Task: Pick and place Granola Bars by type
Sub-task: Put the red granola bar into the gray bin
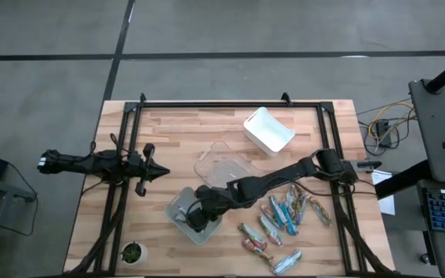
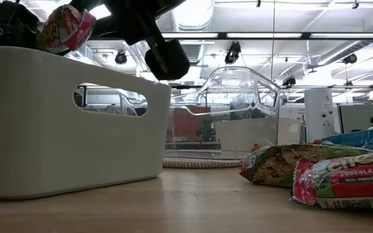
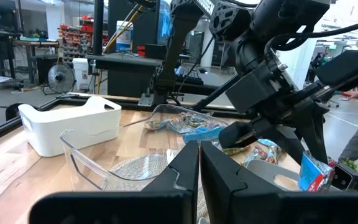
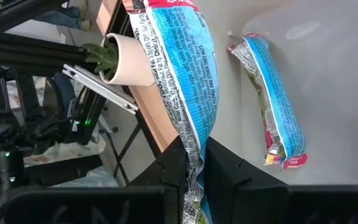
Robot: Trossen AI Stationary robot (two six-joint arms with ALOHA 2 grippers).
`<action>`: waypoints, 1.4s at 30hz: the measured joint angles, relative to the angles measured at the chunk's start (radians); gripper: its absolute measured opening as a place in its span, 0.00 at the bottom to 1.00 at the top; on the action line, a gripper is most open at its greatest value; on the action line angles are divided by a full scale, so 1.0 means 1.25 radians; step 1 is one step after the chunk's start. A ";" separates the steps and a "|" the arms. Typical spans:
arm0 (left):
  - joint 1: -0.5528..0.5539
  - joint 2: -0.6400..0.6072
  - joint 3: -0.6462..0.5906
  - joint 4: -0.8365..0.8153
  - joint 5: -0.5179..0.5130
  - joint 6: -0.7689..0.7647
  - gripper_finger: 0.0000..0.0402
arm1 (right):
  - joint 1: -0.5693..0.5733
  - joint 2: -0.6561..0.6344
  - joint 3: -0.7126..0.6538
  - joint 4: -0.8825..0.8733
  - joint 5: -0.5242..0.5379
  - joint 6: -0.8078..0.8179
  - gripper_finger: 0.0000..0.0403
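Chewy bars point(image 2: 342, 176) on wooden table point(image 2: 173, 204), lab ceiling lights

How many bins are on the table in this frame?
3. A white bin at the high view's top, a clear bin mid-table, and a grey bin below it, under the right gripper holding a granola bar. None seems hidden.

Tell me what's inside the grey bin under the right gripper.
One blue-wrapped bar lies on the grey bin's floor. The right gripper hangs above, shut on another blue bar. The arm covers part of the bin, so more may be hidden.
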 joint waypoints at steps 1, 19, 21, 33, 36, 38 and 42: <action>0.000 0.000 0.000 0.000 0.000 0.000 0.00 | 0.000 0.000 0.000 0.000 0.000 -0.001 0.08; 0.000 0.000 0.000 0.000 0.000 0.000 0.00 | -0.001 0.001 -0.004 -0.006 -0.004 -0.012 0.09; 0.000 0.000 0.000 0.000 0.000 0.000 0.00 | -0.002 0.001 -0.004 -0.005 -0.014 -0.023 0.11; 0.000 0.000 0.000 0.000 0.000 0.000 0.00 | -0.006 0.001 -0.004 -0.005 -0.018 -0.023 0.39; 0.000 0.000 0.000 0.000 0.000 0.000 0.00 | -0.006 0.001 -0.004 -0.005 -0.019 -0.027 0.43; 0.000 0.000 0.000 0.000 0.000 0.000 0.00 | -0.006 0.001 -0.004 -0.005 -0.021 -0.028 0.45; 0.000 0.000 0.000 0.000 0.000 0.000 0.00 | -0.006 0.001 -0.004 -0.004 -0.030 -0.036 0.46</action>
